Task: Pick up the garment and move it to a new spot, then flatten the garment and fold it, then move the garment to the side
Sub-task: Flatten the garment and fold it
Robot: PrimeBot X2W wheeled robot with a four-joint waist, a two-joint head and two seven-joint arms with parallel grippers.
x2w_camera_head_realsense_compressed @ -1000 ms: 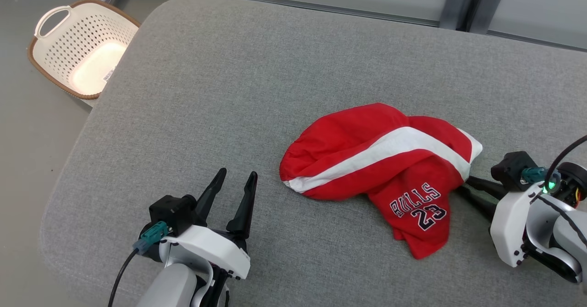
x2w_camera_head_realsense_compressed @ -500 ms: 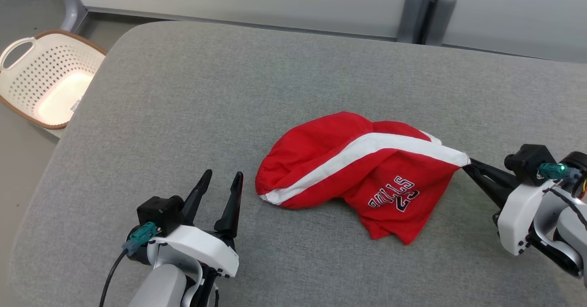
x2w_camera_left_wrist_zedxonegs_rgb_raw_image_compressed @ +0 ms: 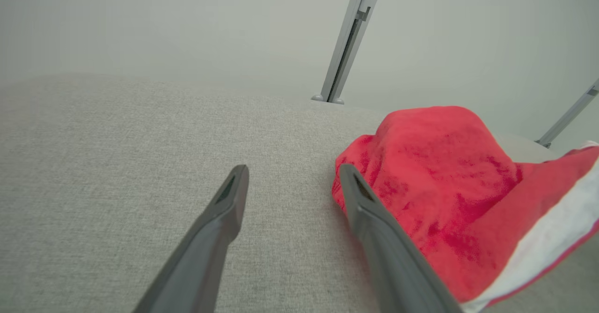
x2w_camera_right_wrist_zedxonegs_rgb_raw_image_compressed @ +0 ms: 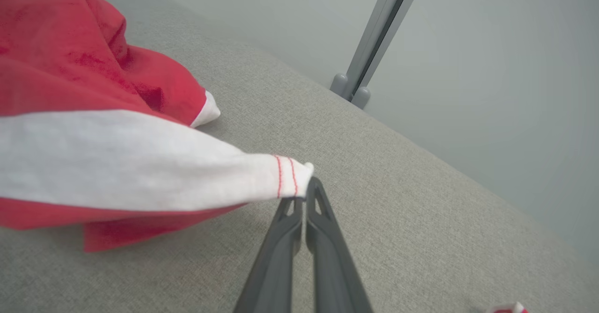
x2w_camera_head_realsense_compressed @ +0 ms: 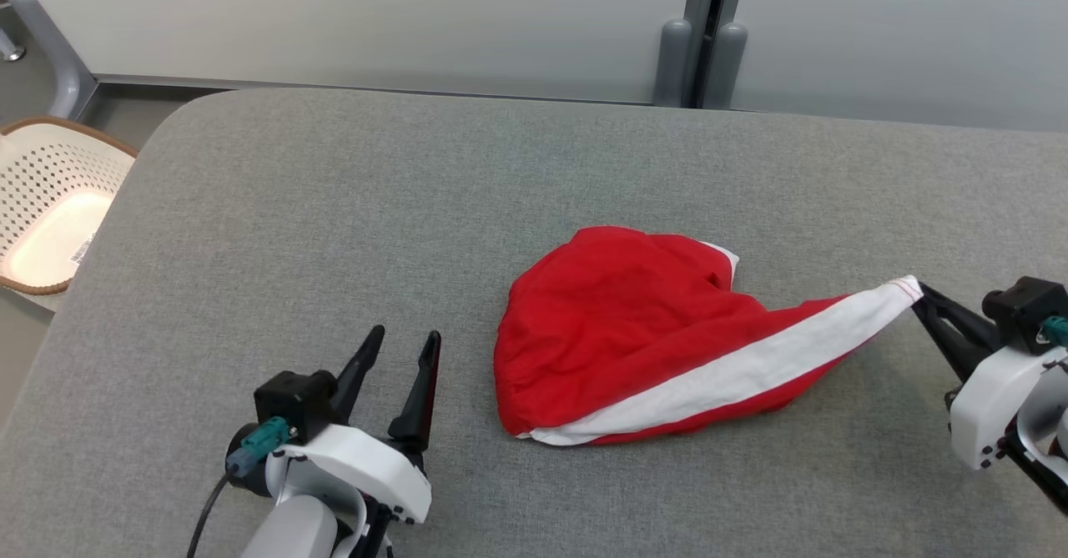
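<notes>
Moved: garment (x2w_camera_head_realsense_compressed: 634, 333) stretched toward frame right. My right gripper (x2w_camera_head_realsense_compressed: 918, 293): clamped on white hem corner; thin bite may slip under pull. My left gripper (x2w_camera_head_realsense_compressed: 405, 339): spread, empty.

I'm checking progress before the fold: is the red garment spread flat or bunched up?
Bunched. The garment sits in a crumpled mound, one white-striped corner pinched in the shut right claw.

Red garment (x2w_camera_head_realsense_compressed: 634, 324) (white stripe), crumpled on grey cushion, one corner lifted
</notes>
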